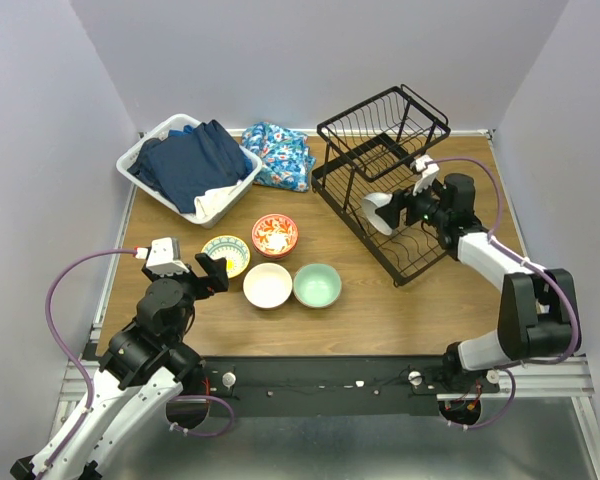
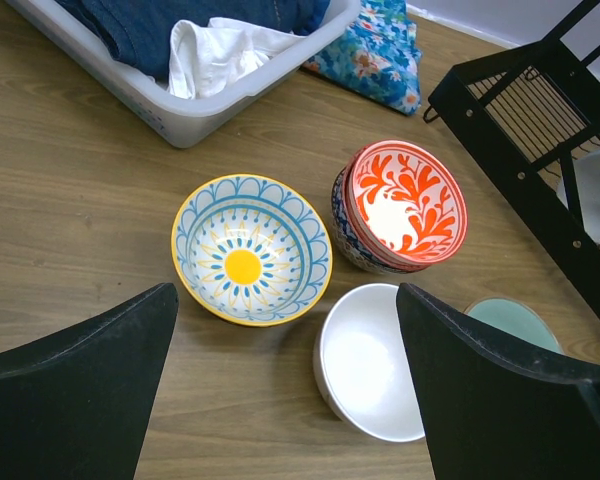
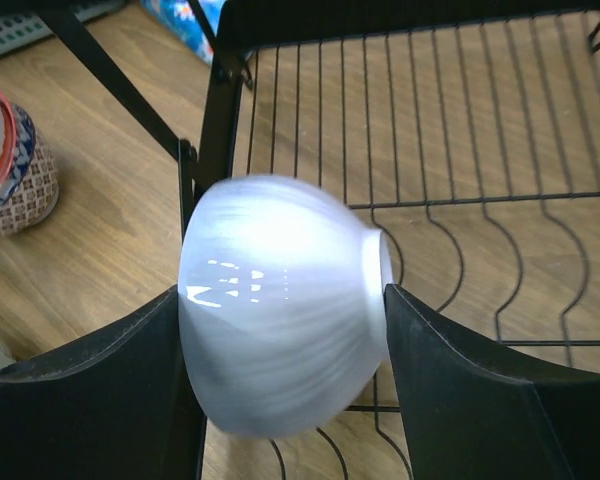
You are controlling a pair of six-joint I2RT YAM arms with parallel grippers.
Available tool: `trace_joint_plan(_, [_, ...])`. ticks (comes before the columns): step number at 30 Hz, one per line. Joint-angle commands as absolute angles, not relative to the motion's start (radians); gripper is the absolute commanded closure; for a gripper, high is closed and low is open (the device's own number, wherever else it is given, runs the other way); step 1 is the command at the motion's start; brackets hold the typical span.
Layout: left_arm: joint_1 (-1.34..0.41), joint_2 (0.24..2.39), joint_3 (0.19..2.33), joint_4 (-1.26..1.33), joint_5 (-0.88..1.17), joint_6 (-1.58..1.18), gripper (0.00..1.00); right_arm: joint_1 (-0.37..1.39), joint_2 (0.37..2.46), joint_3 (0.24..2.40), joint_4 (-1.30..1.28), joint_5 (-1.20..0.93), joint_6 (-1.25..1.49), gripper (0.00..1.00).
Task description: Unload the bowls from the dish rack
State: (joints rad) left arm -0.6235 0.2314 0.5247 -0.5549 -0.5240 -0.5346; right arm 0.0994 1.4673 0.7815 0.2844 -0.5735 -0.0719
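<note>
Right gripper [image 1: 390, 211]: jaws clamped on a white bowl [image 3: 280, 320], tipped on its side, over the lower tier of the dish rack [image 1: 382, 125]. Left gripper [image 2: 285, 300]: jaws spread wide, holding nothing, above the yellow bowl [image 2: 245, 250] and a second white bowl [image 2: 365, 365] on the table [image 1: 460, 300]. Red-orange floral bowl [image 2: 405, 200] sits stacked in a blue patterned bowl [image 2: 342, 235], mint green bowl [image 1: 317, 285] nearby.

Bowls [image 1: 268, 285] cluster mid-table [image 1: 400, 310]. Behind them to the left stands a laundry basket [image 1: 140, 160]; a cloth [image 1: 278, 155] lies between it and the dish rack [image 1: 385, 130] on the right.
</note>
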Motion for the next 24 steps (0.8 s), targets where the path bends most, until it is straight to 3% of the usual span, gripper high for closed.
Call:
trace_joint_plan(1, [-0.621,0.221,0.514,-0.528,-0.531,-0.522,0.01,0.107,1.39,0.766,0.298,-0.499,-0.04,0.58])
trace_joint_plan(15, [-0.62,0.284,0.512,-0.502,-0.459,-0.503,0.01,0.107,1.305,0.719,0.152,-0.332,0.101,0.66])
trace_joint_plan(24, [-0.62,0.296,0.512,-0.497,-0.445,-0.502,0.01,0.106,1.287,0.729,0.086,-0.187,0.129,0.56])
